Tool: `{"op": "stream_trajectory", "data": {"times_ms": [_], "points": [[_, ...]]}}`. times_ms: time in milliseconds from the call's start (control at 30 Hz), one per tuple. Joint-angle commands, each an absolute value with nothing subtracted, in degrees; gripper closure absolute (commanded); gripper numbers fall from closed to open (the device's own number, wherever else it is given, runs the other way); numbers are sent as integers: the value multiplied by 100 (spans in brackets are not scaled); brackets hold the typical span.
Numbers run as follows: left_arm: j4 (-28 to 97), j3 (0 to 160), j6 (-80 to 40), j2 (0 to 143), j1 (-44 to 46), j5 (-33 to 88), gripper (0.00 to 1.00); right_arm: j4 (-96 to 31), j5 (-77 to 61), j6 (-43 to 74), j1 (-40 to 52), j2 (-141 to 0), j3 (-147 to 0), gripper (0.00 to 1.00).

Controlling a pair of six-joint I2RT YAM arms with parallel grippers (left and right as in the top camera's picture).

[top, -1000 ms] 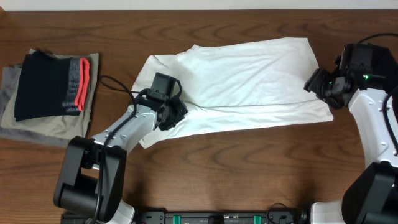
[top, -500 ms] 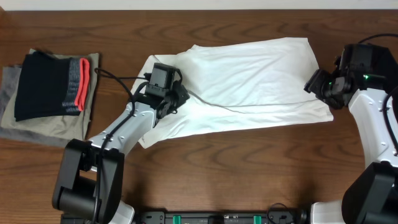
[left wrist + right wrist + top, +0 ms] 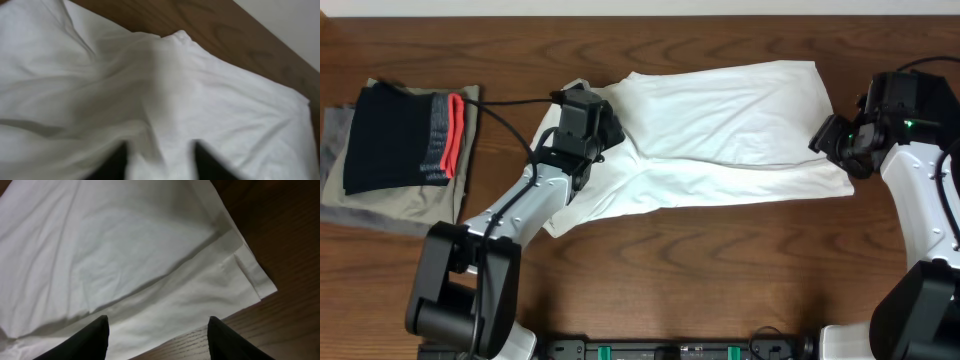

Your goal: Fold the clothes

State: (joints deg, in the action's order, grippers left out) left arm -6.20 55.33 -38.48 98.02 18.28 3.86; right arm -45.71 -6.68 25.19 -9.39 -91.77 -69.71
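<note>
A white garment [image 3: 720, 130] lies spread across the middle of the wooden table, creased, with its left part bunched. My left gripper [image 3: 608, 130] hovers over that left part. In the left wrist view its fingertips [image 3: 114, 161] stand apart, open, with a ridge of the white cloth [image 3: 225, 100] rising between them. My right gripper [image 3: 827, 136] sits at the garment's right edge. In the right wrist view it [image 3: 157, 330] is open, its fingers straddling the hem of the white fabric [image 3: 125, 245] and bare wood, holding nothing.
A stack of folded clothes [image 3: 400, 140] lies at the far left: a black piece with a red stripe on top of grey and olive ones. Brown tabletop [image 3: 720, 260] shows in front of the garment. A pale wall [image 3: 290, 20] runs behind the table's far edge.
My left gripper has moved away from the near-left edge toward the far side, dragging the garment's fold with it, and its jaws have come apart. The right arm has stayed put.
</note>
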Motion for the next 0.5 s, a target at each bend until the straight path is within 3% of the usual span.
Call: {"op": "stream_trajectory", "data": {"times_ms": [0,33,133,467], "points": [[-609,5638,-3424,10044,1831,185,14,-4628,-714,2521,-891,-9139,-7039,38],[-600,5638,-3315,10053,1831,187,7,-4633,-733,2521,-891,-9139,-7039,38],[-432,5640,-3148,10040,1828,187,4,-4633,-998,2515,-891,-9139,-7039,37],[1181,5640,-3151,9605,1813,578,4,-4880,-1481,2174,-370,-9139,-7039,36]]}}
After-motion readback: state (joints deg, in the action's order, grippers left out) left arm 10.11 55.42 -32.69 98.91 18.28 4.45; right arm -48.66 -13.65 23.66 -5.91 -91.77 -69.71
